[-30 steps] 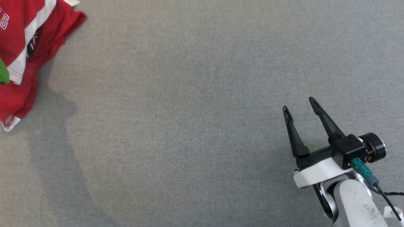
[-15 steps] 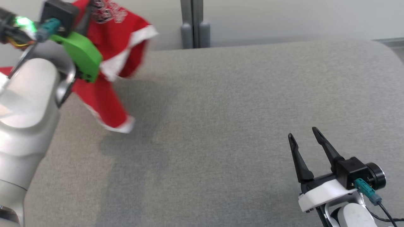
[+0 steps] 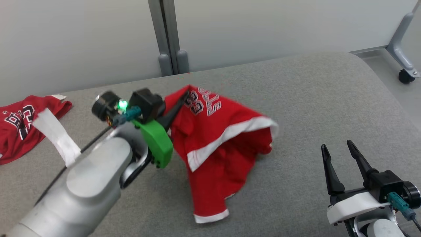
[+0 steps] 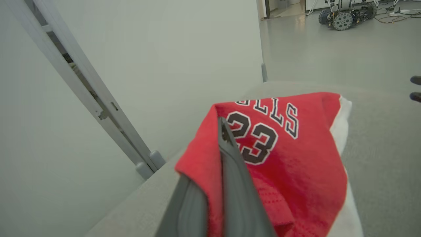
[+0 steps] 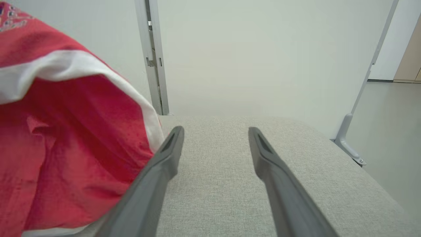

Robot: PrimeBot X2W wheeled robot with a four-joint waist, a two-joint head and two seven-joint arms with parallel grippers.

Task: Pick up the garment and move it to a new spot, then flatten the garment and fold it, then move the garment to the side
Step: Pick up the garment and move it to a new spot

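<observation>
Head view. The left gripper (image 3: pixel 184 98), at about 10 o'clock from the middle of the scene, has its two dark fingers pressed together on a fold of the red garment (image 3: pixel 223 141). The cloth, lettered and trimmed in white, hangs from this pinch over the middle of the grey padded table (image 3: pixel 312 98); whether its lower hem touches the padding cannot be told.

Left wrist view. The fingers (image 4: pixel 230 184) clamp the fabric just beside the printed "23".

The right gripper (image 3: pixel 337 144), at 4 o'clock, stands with its fingers spread wide, holding nothing and well apart from the cloth. At 9 o'clock a second red jersey (image 3: pixel 19 125) lies on the table. A pale partition wall (image 3: pixel 263 29) stands at 12 o'clock.
</observation>
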